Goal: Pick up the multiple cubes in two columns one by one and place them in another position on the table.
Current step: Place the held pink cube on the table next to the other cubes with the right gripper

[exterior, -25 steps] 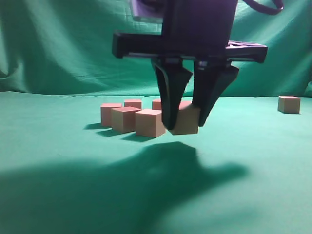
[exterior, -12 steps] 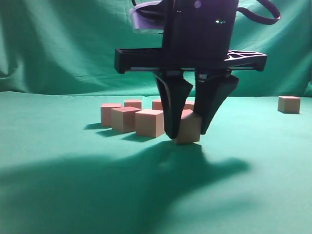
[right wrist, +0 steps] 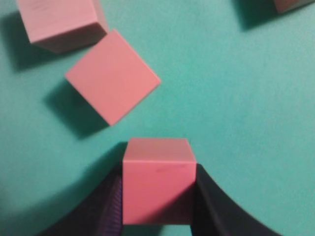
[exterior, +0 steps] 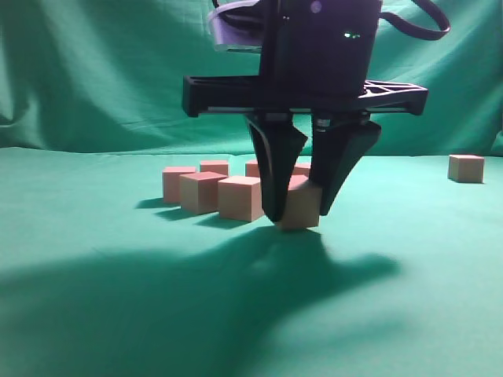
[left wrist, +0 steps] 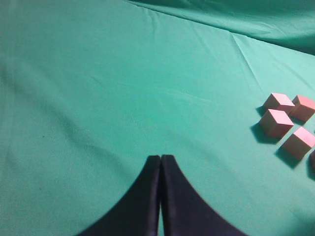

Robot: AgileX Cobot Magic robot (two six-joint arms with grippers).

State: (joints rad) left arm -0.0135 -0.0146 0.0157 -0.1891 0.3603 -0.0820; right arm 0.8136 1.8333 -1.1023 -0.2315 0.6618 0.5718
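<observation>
Exterior view: right gripper low over the green bench, jaws clamped on one cube from either side, its base at or just above the cloth; contact hard to judge from this angle. Held by opposite flat faces, probably so it cannot twist during a lift. Remaining cubes clustered just left and behind, close to the held one but apart from it. One lone cube far right near the backdrop, likely still to be fetched.

Left wrist view: left gripper with jaws pressed together on nothing, over bare cloth, well apart from the cluster at the right edge; apparently parked clear of the working arm.

Right wrist view: same cube square between the two dark fingers, pink top face upward, centred in the grip. Nearest neighbour cube turned diagonally just beyond, with green cloth showing between; room enough, by the look of it, for a straight set-down
</observation>
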